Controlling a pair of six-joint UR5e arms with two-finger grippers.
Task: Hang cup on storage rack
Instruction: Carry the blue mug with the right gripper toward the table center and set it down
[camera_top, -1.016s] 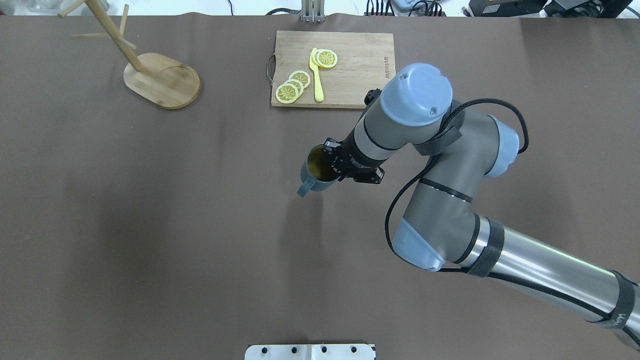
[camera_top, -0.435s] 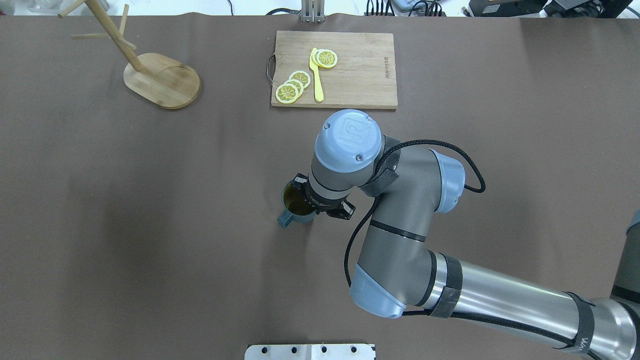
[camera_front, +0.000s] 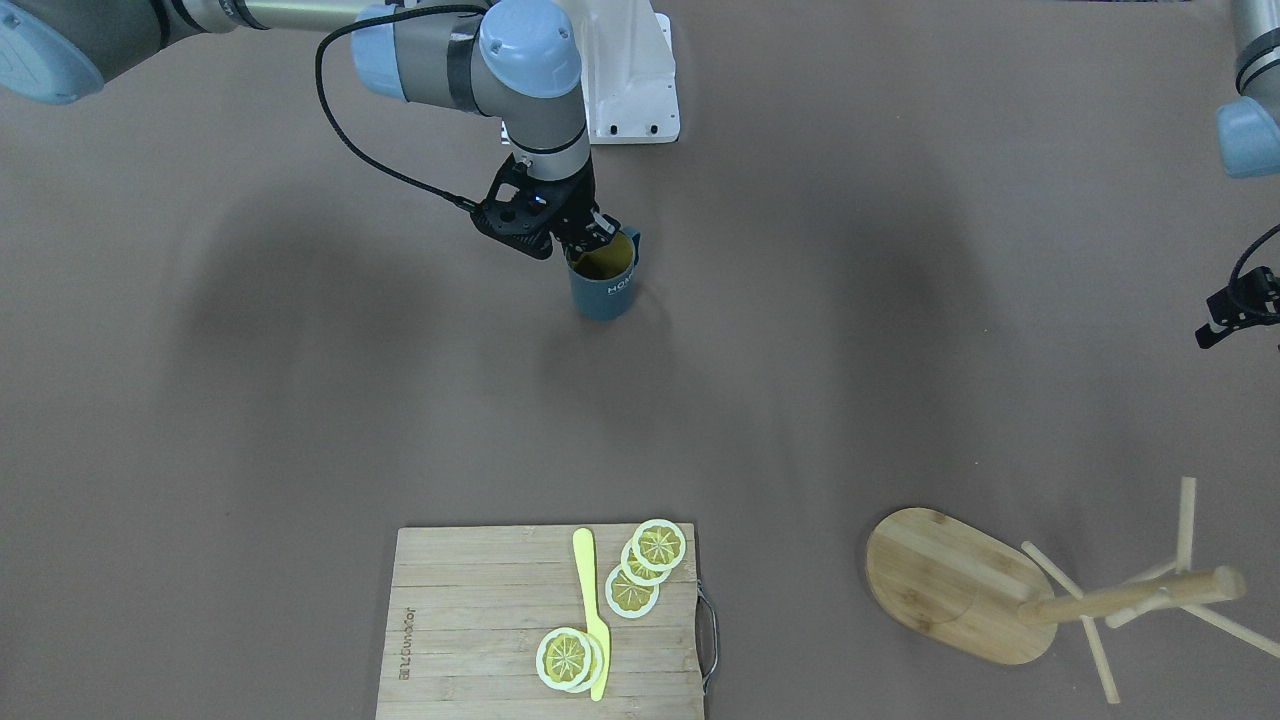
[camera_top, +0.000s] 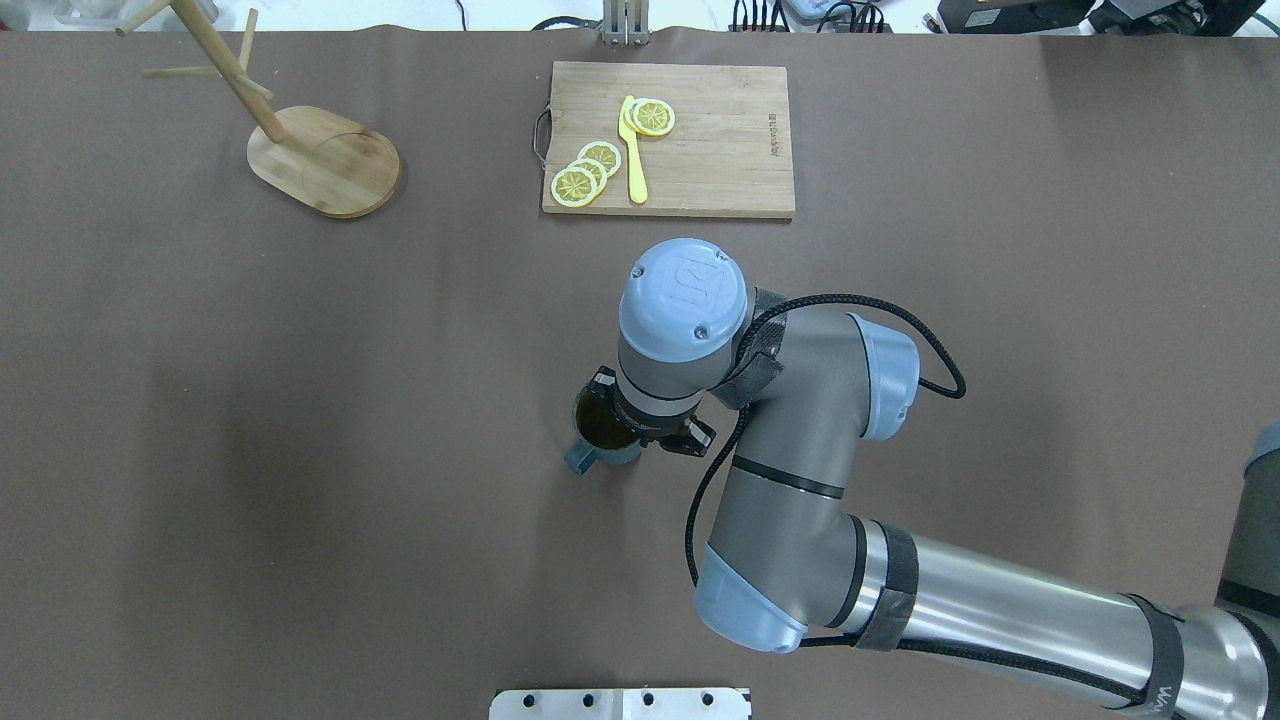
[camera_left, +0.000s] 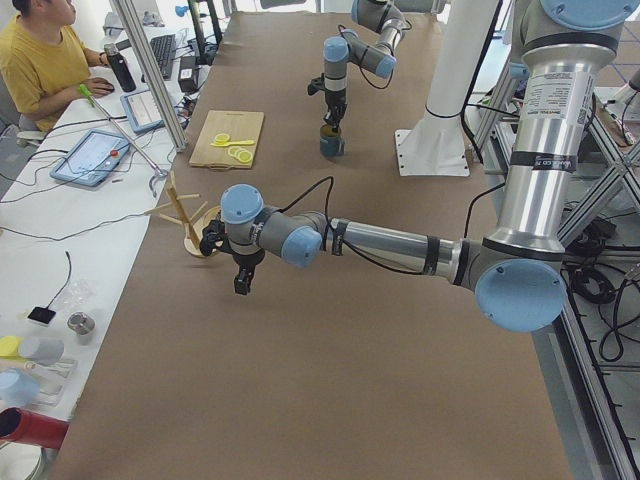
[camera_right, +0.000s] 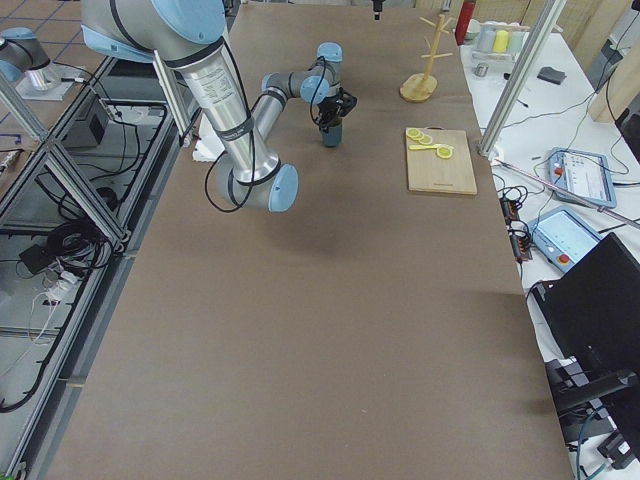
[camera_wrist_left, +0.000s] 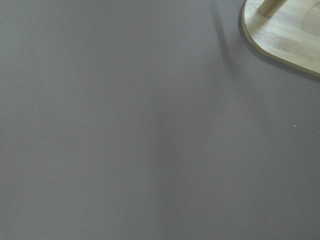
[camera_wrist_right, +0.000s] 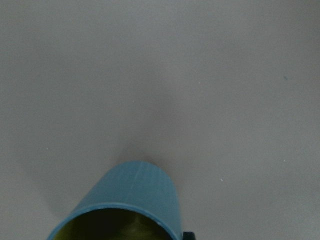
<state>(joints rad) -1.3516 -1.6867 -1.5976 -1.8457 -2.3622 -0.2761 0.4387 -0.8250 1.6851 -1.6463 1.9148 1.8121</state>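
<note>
The teal-blue cup (camera_top: 600, 438) with a yellow inside stands upright in the middle of the table, handle toward the robot. It also shows in the front view (camera_front: 606, 282) and the right wrist view (camera_wrist_right: 131, 200). My right gripper (camera_top: 628, 420) is shut on the cup's rim, one finger inside and one outside. The bamboo storage rack (camera_top: 325, 162) stands at the far left with bare pegs. It also shows in the front view (camera_front: 948, 582). My left gripper (camera_left: 243, 283) hangs over bare table near the rack's base (camera_wrist_left: 292, 37). I cannot tell whether it is open or shut.
A wooden cutting board (camera_top: 700, 140) with lemon slices and a yellow knife (camera_top: 634, 150) lies at the far centre. A white mount plate (camera_top: 620, 703) sits at the near edge. An operator (camera_left: 40, 65) sits beyond the far side.
My right arm has carried the cup toward the robot's side of the table and slightly left, away from the cutting board. The rack and board have not moved.
</note>
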